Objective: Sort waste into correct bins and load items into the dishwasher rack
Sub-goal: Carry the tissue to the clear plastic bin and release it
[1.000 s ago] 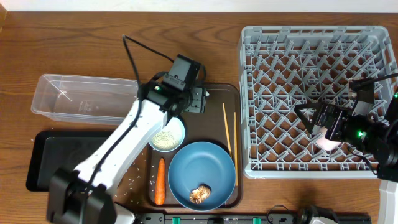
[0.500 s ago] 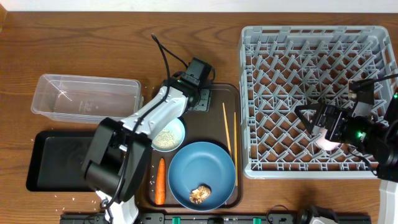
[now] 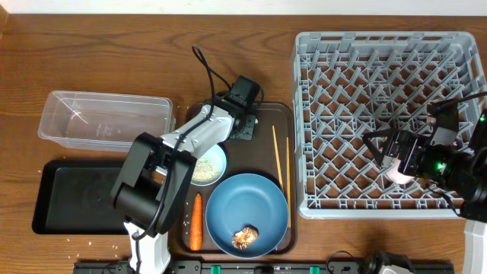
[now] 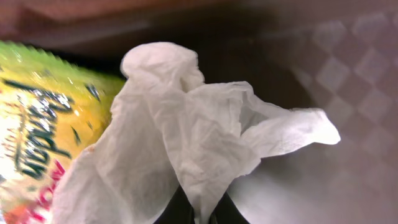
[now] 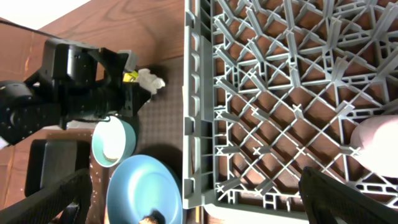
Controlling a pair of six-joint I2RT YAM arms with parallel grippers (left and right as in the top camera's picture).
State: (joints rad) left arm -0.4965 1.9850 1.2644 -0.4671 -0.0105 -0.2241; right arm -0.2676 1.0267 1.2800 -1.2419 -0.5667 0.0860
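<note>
— Our left gripper point(image 3: 242, 125) stood open a second ago; how do we hold it now?
— We've clamped it on the white paper scrap point(image 4: 186, 137), and our left arm point(image 3: 156, 179) has swung right

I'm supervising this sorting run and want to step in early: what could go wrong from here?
The left gripper pinches only a thin fold of the white paper scrap; it may slip out or tear on lifting.
The yellow-green wrapper lies against the scrap and could get dragged along.
The right gripper hangs open close to the pinkish-white cup in the dishwasher rack; pulling away could tip it.
</note>
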